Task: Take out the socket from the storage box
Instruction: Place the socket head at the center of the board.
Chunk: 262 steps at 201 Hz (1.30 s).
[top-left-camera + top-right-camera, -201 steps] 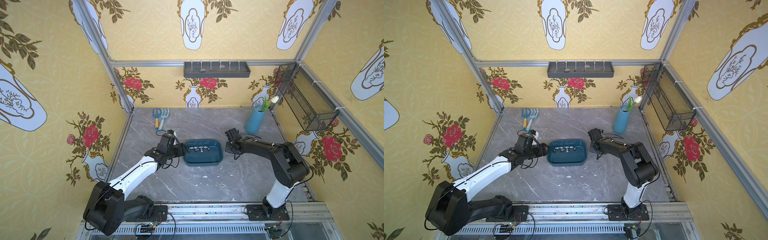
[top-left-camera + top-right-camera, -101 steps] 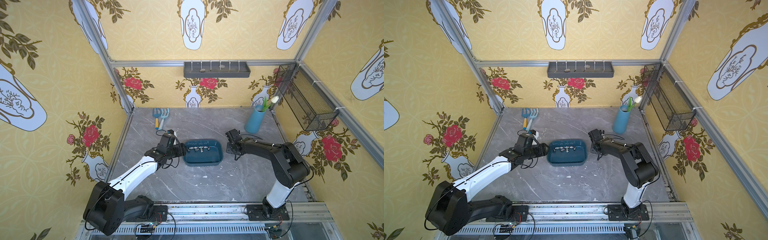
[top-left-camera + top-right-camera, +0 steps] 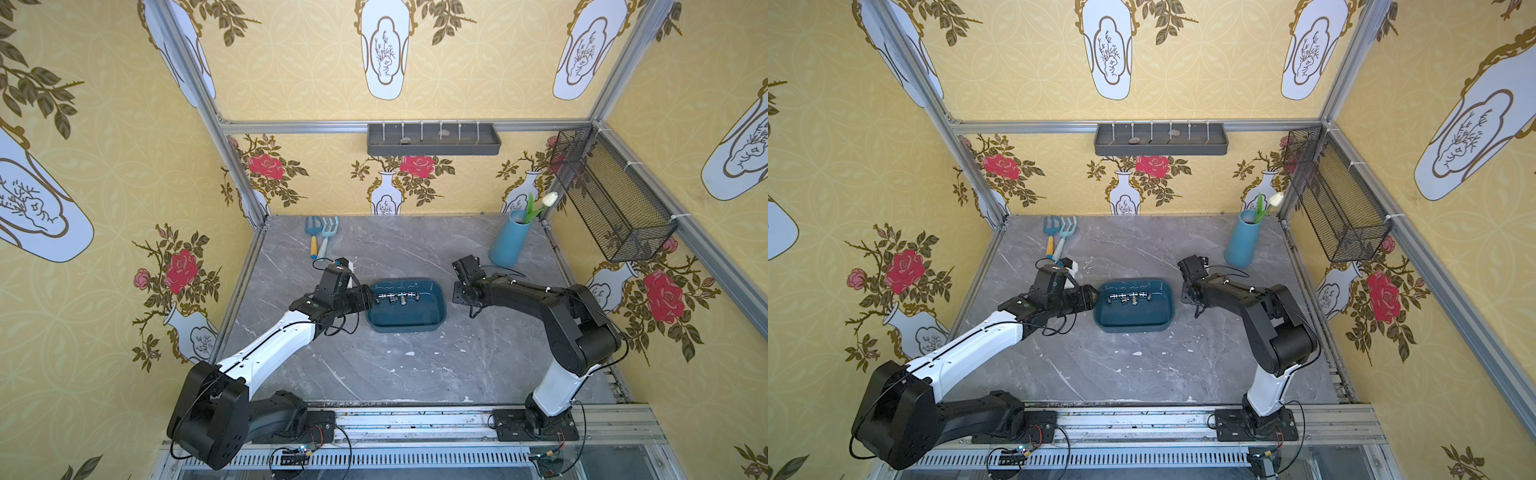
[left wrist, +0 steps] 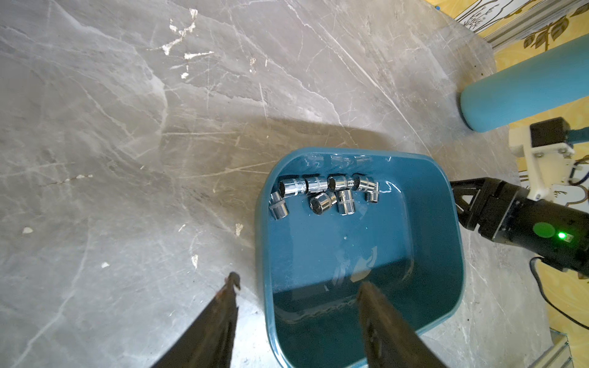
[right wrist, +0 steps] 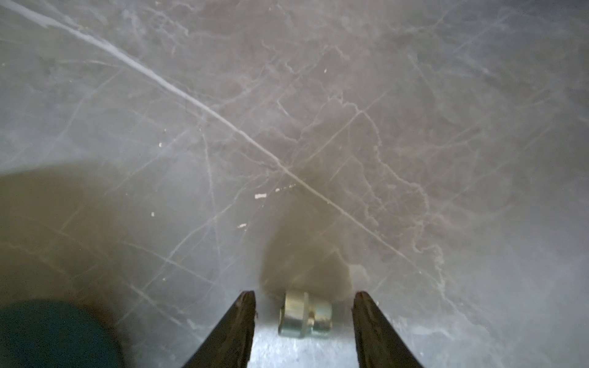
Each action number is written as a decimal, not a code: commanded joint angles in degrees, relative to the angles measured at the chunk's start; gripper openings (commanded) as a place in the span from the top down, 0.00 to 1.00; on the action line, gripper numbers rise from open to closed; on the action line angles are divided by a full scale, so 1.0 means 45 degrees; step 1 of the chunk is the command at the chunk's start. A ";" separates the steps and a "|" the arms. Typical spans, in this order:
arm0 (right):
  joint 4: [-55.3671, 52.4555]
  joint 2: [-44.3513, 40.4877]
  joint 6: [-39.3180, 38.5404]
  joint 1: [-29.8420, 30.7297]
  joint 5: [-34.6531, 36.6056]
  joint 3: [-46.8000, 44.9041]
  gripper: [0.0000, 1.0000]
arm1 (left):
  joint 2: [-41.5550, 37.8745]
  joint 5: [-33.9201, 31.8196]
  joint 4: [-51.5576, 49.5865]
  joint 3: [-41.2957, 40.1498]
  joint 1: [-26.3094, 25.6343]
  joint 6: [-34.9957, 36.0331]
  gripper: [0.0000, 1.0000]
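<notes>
Once the right jaws had parted, empty, the socket (image 5: 304, 315) lay freed on the surface (image 5: 318, 127), outside the storage box (image 3: 405, 320); the left jaws stood half-open, holding nothing.

Yellow wallpaper (image 3: 291, 62) w/ vase & rose prints, alu frame (image 3: 399, 124); grey marble top (image 3: 415, 365), scuffed; grey tray (image 3: 433, 145) on far wall, blk mesh basket (image 3: 611, 199) on right wall

The sockets (image 4: 322, 204) are shiny chromed metal. The box (image 4: 427, 197) is glossy plastic. The tabletop (image 4: 127, 127) looks like smooth veined stone.
</notes>
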 commanded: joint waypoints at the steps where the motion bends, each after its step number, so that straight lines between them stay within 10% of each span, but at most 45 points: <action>1: 0.0401 0.0234 -0.0208 -0.0128 -0.0343 0.0131 0.48 | 0.0052 0.0024 0.0207 0.0053 -0.0003 0.0131 0.35; 115: 0.0534 0.0431 -0.0311 -0.0498 -0.0563 0.0137 0.70 | 0.0131 -0.0015 0.0222 -0.0007 0.0007 0.0134 0.35; 262: 0.0014 -0.0851 -0.0952 -0.0486 -0.0965 -0.1054 0.68 | 0.0021 0.0025 0.0398 -0.0310 -0.0004 0.0000 0.35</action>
